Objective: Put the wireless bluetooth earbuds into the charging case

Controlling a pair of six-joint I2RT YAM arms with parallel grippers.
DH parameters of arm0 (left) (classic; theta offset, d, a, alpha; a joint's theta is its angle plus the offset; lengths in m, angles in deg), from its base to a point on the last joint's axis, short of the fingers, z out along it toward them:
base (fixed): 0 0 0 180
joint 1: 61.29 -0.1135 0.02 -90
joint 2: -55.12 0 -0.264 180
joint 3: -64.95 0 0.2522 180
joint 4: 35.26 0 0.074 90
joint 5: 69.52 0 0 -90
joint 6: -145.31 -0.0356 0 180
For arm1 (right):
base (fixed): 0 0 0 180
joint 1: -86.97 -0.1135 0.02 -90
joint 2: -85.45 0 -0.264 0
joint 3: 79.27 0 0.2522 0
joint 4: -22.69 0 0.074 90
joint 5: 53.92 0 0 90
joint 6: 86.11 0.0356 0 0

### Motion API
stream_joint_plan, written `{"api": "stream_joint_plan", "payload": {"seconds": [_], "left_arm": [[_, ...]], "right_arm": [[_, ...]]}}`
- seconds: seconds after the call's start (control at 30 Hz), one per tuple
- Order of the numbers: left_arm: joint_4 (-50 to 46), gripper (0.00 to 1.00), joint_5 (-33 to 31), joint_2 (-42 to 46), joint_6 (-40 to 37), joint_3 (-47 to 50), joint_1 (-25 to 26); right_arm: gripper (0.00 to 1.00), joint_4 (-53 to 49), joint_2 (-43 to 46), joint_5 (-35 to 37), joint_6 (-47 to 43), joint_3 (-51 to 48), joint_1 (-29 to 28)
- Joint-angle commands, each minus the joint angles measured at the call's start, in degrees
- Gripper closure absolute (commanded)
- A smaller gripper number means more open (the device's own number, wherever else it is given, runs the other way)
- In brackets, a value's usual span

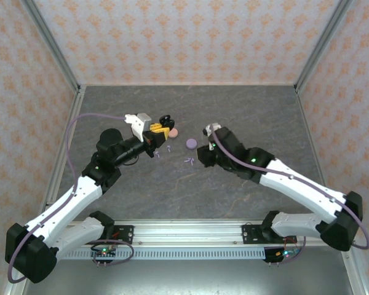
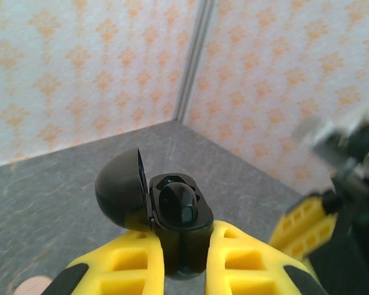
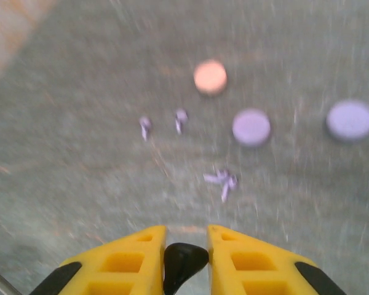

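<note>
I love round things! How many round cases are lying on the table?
3: the pink case farthest away, the middle lilac case nearer, and the right lilac case beside it. More may be hidden.

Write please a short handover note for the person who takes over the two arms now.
Left gripper: fingers shut on the open black round charging case; something glossy black seems seated inside.
Right gripper: fingers shut on a small black piece, apparently an earbud.
On the grey table: pink round case, two lilac round cases, loose lilac stemmed earbuds.
Done: black case open and in hand.
To do: seat the black piece, then the lilac earbuds.
</note>
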Motion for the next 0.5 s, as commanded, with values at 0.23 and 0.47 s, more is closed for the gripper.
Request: {"api": "stream_joint_plan", "payload": {"seconds": [0.23, 0.47], "left_arm": [[3.72, 1.00, 8.02, -0.80, -3.50, -1.66, 3.39], [3.64, 1.00, 8.60, -1.51, -3.88, -2.06, 4.60]], "right_arm": [[0.78, 7.58, -0.04, -3.37, -9.04, 13.22, 0.06], [0.78, 8.79, -4.02, -6.35, -9.71, 15.78, -0.23]]}}
